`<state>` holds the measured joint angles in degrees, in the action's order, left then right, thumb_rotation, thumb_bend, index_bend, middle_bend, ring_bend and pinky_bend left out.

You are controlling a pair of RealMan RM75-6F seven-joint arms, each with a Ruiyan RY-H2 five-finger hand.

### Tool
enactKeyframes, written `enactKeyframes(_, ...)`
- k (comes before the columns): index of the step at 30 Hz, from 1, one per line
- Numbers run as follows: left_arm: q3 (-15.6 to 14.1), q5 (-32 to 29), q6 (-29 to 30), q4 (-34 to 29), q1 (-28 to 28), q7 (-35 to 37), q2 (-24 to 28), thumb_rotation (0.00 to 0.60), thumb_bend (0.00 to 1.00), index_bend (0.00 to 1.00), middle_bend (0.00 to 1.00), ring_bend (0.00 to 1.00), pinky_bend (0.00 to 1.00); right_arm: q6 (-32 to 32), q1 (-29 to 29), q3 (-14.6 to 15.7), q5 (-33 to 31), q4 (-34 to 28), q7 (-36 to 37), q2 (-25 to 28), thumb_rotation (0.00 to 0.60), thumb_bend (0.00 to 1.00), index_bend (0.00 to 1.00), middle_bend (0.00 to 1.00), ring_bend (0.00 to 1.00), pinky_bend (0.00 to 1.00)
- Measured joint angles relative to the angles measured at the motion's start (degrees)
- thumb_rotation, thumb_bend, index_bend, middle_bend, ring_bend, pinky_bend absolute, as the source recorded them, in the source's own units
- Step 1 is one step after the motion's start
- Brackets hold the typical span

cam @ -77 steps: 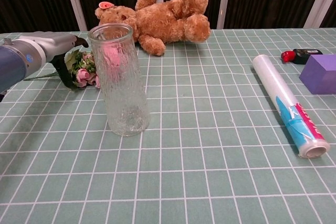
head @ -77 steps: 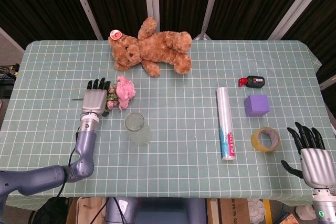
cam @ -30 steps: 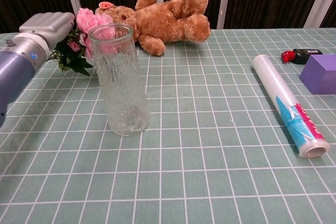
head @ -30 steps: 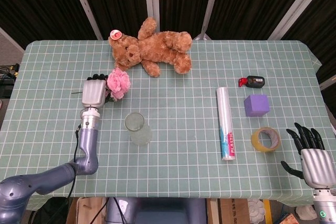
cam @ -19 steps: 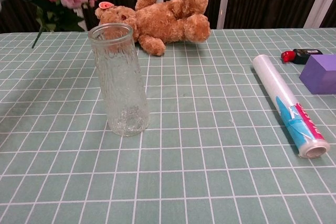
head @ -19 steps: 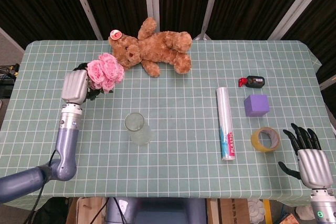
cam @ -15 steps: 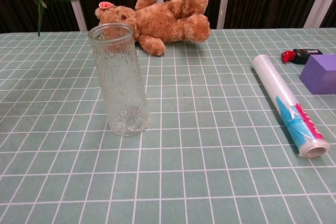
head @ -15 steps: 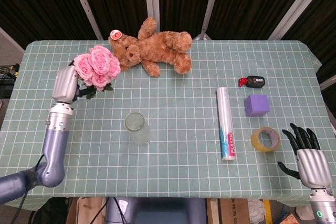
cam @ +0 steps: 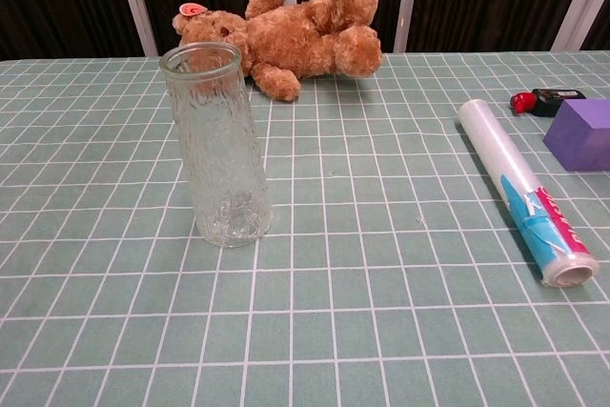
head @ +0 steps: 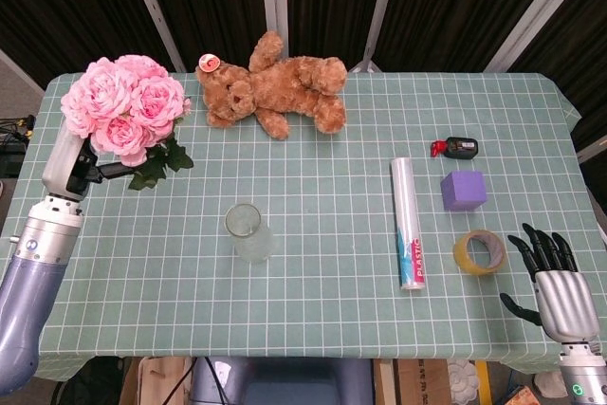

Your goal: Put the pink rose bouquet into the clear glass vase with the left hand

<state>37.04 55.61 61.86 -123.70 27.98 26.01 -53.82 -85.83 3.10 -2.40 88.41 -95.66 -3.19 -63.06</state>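
Observation:
In the head view my left hand (head: 68,166) holds the pink rose bouquet (head: 123,111) raised high over the table's left side, blooms toward the camera, green leaves (head: 156,160) hanging below. The clear glass vase (head: 248,231) stands upright on the green checked cloth, to the right of and nearer than the bouquet. The chest view shows the vase (cam: 218,145) and only the tip of the bouquet's stem at the top left, without the left hand. My right hand (head: 558,286) hovers at the front right table edge, fingers spread, holding nothing.
A brown teddy bear (head: 275,84) lies at the back centre. A plastic wrap roll (head: 409,223), a purple block (head: 463,190), a tape roll (head: 479,252) and a small red and black item (head: 456,148) sit on the right side.
My left hand closed on the bouquet on the table, then lifted it up and to the left, almost out of the chest view. The right hand barely shifted.

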Motion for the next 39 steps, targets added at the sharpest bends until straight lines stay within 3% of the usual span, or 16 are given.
enactKeyframes(12,0.4,1.5,-8.4,-4.0,1.9,9.8,2.5,0.600,0.52,0.38,0.34,0.27,0.39,0.4,0.2,-0.1,-0.4,0.4,0.5,0.0,0.600,0.20,0.18,0.08,0.09,0.00)
enactKeyframes(29,-3.2,-1.3,-10.8,-3.6,6.0,8.5,1.2,0.600,0.52,0.38,0.34,0.27,0.38,0.1,0.1,-0.3,-0.5,0.6,1.2,0.1,0.600,0.20,0.18,0.08,0.09,0.00)
enactKeyframes(39,-7.1,-0.5,-11.9,-0.9,7.2,6.0,-0.4,0.600,0.52,0.37,0.32,0.25,0.37,-0.2,0.0,-0.2,-0.3,0.6,1.7,0.3,0.600,0.20,0.18,0.08,0.09,0.00)
